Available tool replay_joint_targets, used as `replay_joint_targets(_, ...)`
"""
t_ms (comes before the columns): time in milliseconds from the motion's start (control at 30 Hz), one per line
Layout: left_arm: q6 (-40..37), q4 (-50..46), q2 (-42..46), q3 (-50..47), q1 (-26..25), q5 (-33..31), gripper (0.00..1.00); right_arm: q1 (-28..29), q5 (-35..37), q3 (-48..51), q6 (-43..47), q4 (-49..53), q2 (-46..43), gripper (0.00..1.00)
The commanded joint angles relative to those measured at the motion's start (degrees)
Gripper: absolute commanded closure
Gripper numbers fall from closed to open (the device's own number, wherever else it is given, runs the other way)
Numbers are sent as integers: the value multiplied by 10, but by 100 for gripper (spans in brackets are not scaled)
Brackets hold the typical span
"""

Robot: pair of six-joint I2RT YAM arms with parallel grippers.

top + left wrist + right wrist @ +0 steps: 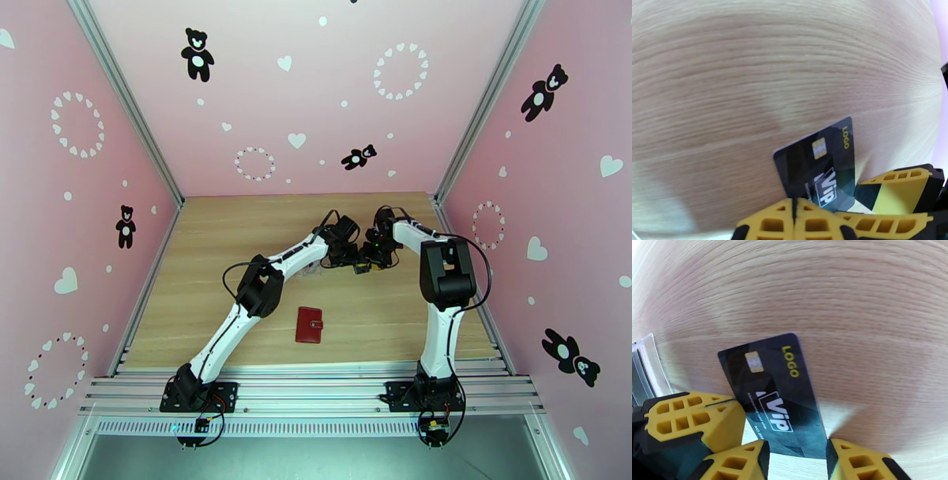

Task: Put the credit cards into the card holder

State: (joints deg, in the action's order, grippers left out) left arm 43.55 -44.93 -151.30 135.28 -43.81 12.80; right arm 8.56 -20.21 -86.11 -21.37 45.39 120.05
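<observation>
The left hand (794, 207) pinches the black card (770, 390); the right hand (798, 453) clamps its long edges. The closed wallet (309, 324) lies near-left of both.

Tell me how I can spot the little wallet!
Look at the wooden table inside the pink walls. Near its front, between the left arm and the right arm, lies the card holder. It's the only dark-red thing there, with a snap tab.
</observation>
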Motion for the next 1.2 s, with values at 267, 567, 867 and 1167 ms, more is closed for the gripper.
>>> replay_joint_targets(267, -6, -32, -53, -27, 9, 13, 100, 20, -113, 13, -10, -25, -10, 57)
replay_joint_targets(567, -8, -21, -39, -46, 11, 15, 100, 8, -66, 27, -38, -35, -57, 54)
replay_joint_targets(867, -9, -4, -28, -74, 8, 26, 100, 1, -40, 42, -46, -41, -40, 49)
replay_joint_targets(1167, -6, 8, -26, -90, 7, 32, 100, 1, -13, 64, -62, -63, -18, 49)
